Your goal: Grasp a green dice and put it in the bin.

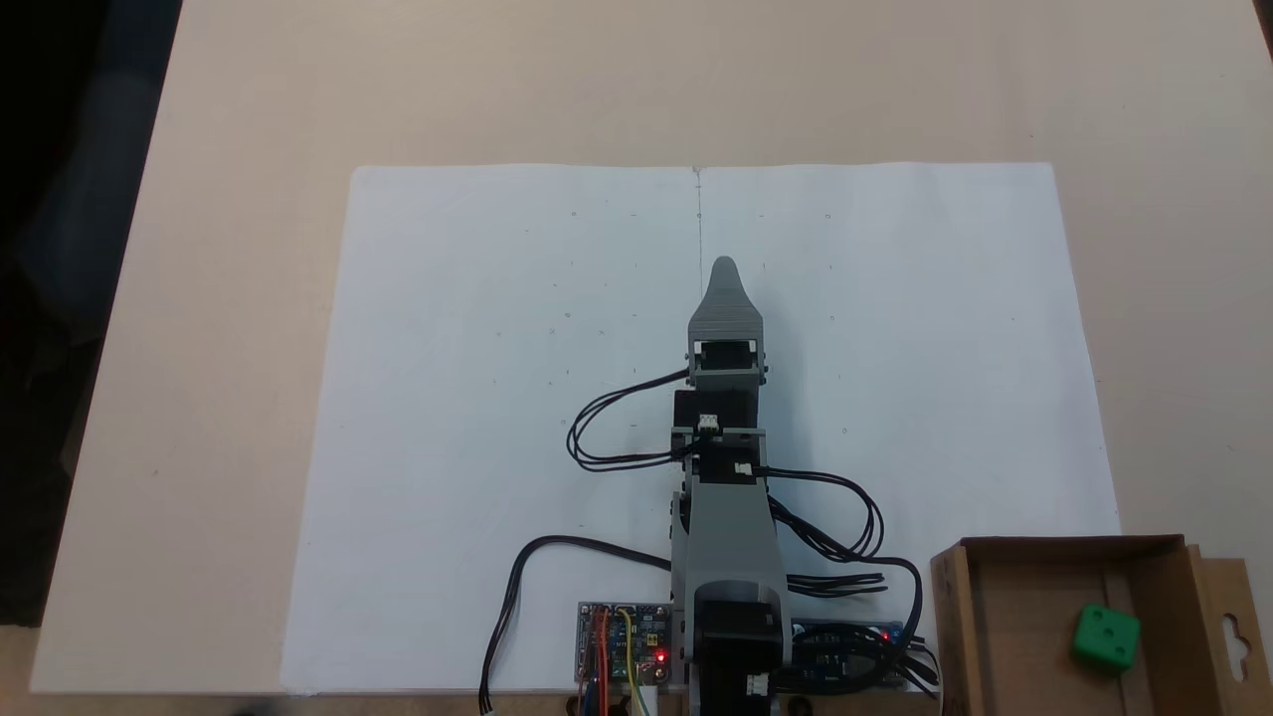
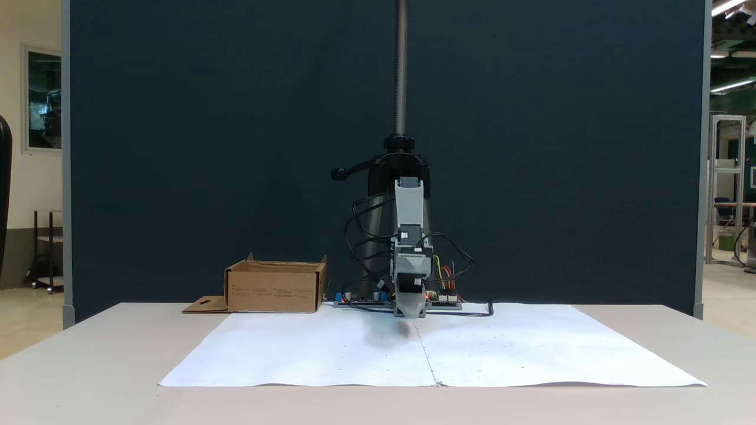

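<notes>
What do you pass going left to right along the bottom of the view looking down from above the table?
Black cable → circuit board with a red light → arm's base → cardboard bin → green dice inside it → the bin's side flap with the keyhole cutout.

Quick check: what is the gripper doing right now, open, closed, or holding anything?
Gripper: cannot be told; one pointed tip shows in both fixed views, jaws stacked. It holds nothing visible. The green dice lies in the bin.
</notes>
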You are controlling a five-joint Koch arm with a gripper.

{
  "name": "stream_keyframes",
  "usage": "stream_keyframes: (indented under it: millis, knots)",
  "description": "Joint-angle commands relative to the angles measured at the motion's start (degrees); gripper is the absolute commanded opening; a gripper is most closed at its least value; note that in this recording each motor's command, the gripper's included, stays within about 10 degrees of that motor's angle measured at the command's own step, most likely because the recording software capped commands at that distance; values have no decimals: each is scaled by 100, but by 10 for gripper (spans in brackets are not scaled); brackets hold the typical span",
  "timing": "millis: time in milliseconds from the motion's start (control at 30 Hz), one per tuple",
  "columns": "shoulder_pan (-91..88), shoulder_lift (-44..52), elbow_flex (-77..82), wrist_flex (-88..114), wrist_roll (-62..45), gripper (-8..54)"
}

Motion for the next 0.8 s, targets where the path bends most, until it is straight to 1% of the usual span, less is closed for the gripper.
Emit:
stream_keyframes:
  millis: [0, 200, 767]
  knots:
    - [105, 703, 448, -974, -53, 465]
    - [97, 703, 448, -1556, -35, 465]
    - [97, 694, 448, -1573, -70, 462]
